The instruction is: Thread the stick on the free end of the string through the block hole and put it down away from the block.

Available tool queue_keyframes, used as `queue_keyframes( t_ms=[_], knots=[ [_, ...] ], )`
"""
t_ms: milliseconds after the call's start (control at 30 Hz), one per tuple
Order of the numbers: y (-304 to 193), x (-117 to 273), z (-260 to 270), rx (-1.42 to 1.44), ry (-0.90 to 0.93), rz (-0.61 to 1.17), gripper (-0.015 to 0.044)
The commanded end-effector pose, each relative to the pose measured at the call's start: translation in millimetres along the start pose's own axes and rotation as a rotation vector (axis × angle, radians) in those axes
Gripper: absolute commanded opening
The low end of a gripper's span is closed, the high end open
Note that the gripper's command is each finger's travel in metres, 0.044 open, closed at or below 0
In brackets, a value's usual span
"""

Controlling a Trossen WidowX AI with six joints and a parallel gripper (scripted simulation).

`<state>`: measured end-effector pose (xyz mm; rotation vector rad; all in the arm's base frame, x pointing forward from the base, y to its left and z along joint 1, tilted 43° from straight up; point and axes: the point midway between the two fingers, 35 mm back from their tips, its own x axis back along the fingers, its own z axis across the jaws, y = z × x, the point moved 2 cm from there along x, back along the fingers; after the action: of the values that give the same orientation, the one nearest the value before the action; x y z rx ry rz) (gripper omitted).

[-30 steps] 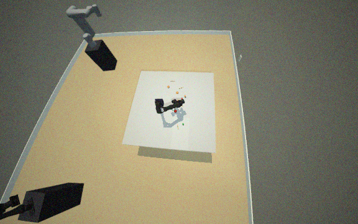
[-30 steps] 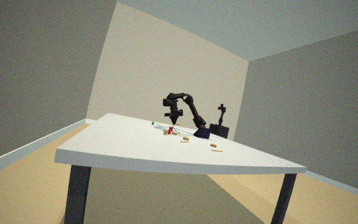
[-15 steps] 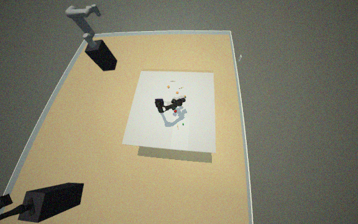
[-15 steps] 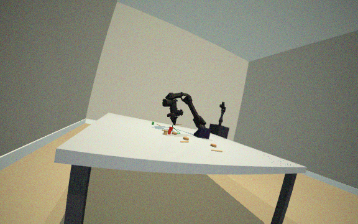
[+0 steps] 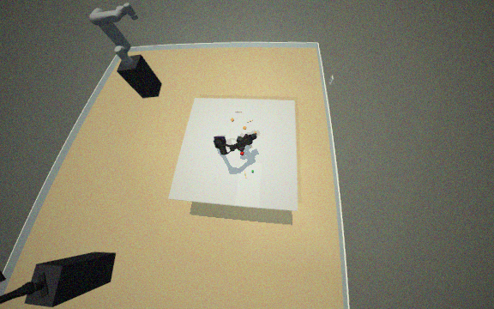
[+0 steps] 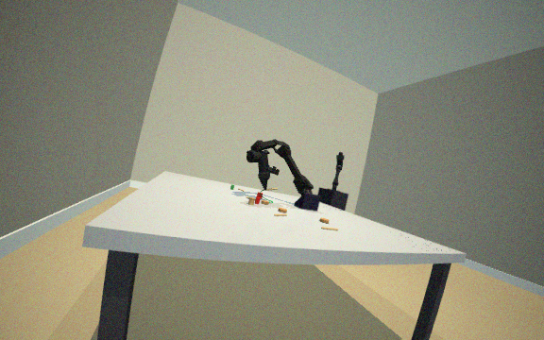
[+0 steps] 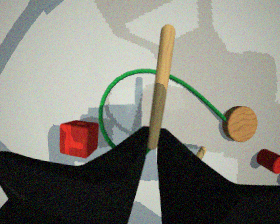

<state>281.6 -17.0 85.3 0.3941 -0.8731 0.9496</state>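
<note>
My gripper (image 7: 153,133) (image 6: 264,188) is shut on the wooden stick (image 7: 164,62) (image 6: 272,189), holding it by one end above the table (image 5: 204,180) (image 6: 159,217). The green string (image 7: 107,90) (image 6: 270,202) runs from the held end in a wide loop to the round wooden button (image 7: 240,124), right of the stick in the wrist view. A red block (image 7: 79,139) (image 6: 259,195) (image 5: 242,153) stands on the table left of the fingertips in the wrist view. The stick is clear of it. Its hole cannot be made out. The arm hides the fingertips in the top view.
A red cylinder (image 7: 272,161) lies beyond the button, and a stick end (image 7: 201,152) shows beside the right finger. A green piece (image 5: 252,171) (image 6: 232,187) and a loose stick (image 5: 245,175) lie on one side. Wooden pieces (image 6: 282,210) and loose sticks (image 6: 330,229) lie on the other.
</note>
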Motion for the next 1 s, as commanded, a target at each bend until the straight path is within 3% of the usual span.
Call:
queue_keyframes(
  t_ms=[0, 967],
  knots=[
    [0.2, -0.1, 0.4, -0.005, 0.000, -0.001, 0.0000],
    [-30.3, 11.5, -1.5, -0.002, -0.019, 0.051, 0.0000]
  ],
)
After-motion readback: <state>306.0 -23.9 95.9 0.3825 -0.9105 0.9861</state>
